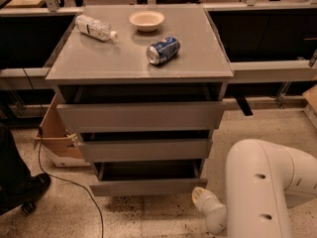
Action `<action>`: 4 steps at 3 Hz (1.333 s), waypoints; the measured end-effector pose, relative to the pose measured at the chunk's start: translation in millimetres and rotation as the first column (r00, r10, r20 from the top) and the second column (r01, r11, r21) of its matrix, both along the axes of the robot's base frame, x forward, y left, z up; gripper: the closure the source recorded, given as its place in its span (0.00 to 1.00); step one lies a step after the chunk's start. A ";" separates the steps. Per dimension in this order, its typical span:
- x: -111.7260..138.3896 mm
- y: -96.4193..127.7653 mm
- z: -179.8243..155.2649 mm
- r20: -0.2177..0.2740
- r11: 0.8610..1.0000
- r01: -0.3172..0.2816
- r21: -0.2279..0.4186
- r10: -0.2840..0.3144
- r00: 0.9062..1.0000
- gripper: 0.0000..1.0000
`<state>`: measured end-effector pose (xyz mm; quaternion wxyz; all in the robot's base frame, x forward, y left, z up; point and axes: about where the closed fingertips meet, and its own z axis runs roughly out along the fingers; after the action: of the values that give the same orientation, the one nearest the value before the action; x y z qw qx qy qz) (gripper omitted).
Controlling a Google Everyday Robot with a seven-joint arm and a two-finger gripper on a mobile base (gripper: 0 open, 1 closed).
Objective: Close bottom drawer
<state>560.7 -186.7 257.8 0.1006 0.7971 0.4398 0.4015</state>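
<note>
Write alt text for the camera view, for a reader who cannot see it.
The bottom drawer of a grey three-drawer cabinet stands pulled open, with the robot's gripper low by its right front corner. On top sit a water bottle, a bowl and a blue can.

Grey bottom drawer (148, 186) open beside gripper (199, 195)

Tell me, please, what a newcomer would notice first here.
The bulky white robot arm fills the lower right, its end effector low near the floor, just right of the bottom drawer's front corner. The grey cabinet stands with all three fronts pulled partly out. On its top are a blue can on its side, a plastic bottle lying down and a pale bowl.
</note>
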 end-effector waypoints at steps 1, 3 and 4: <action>-7.1 5.3 -40.5 -0.018 0.999 0.044 0.001 -0.044 0.999 1.00; 16.6 26.7 -80.9 0.029 0.993 0.114 0.029 -0.115 0.993 1.00; 43.7 38.3 -79.3 0.075 0.991 0.129 0.044 -0.132 0.988 1.00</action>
<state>604.4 -148.4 178.5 0.1280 0.8099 0.3743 0.4331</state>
